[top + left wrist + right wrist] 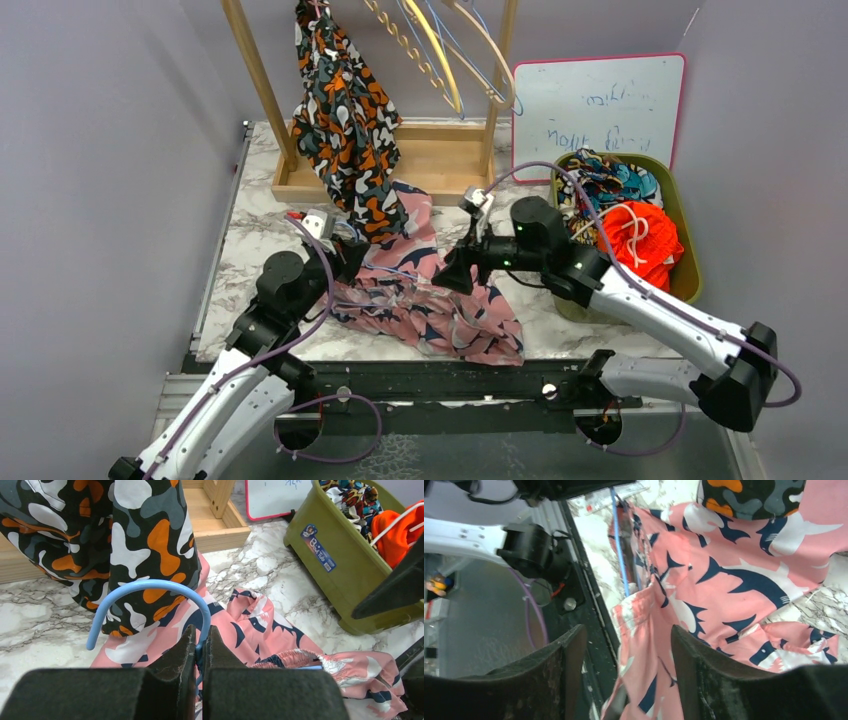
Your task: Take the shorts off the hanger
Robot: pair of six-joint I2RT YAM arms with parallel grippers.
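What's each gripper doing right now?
Left gripper: shut on the blue hanger.
Right gripper: open, over the pink shorts.

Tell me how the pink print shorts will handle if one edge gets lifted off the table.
Likely floppy: the pink shorts lie crumpled in folds, so they should sag and drape. Probably light, being thin fabric. The blue hanger seems caught in the waistband and may drag along.

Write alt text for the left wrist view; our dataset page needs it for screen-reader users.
The left end effector is shut on a blue hanger, whose hook arches above it. Beneath, pink print shorts lie on the marble table; black-orange-white shorts hang at upper left, and an olive bin of clothes stands at right.
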